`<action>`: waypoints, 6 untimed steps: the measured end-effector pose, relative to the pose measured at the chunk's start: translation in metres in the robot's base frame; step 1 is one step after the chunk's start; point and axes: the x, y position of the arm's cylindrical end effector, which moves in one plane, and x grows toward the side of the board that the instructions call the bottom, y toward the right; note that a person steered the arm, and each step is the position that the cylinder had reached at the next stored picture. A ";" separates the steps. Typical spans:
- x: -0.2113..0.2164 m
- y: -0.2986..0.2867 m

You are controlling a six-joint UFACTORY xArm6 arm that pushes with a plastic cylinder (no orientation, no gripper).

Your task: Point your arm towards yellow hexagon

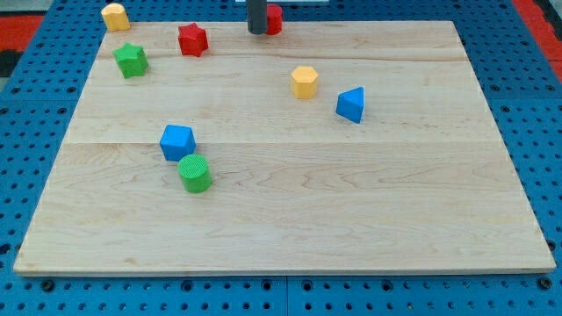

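Pincer is lacking: only my tip [256, 32], a plain dark rod end, is seen at the view's top edge of the pale wooden board [290, 219], touching a partly hidden red block [275, 18]. Down-right, well apart, the yellow hexagon block [304, 82] is found, near a blue triangular block [351, 104].

Wooden board [290, 211] carries yellow hexagon [304, 82], blue triangle [351, 104], blue cube [176, 141], green cylinder [195, 172], red star [192, 39], green star [131, 60].

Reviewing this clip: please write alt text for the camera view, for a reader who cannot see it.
My tip rests at the top edge of a wooden board, beside a red block, up and left of the yellow hexagon. A blue triangular block sits right of the hexagon; a red star, green star, yellow block, blue cube and green cylinder lie left.
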 end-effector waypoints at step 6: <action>0.052 0.005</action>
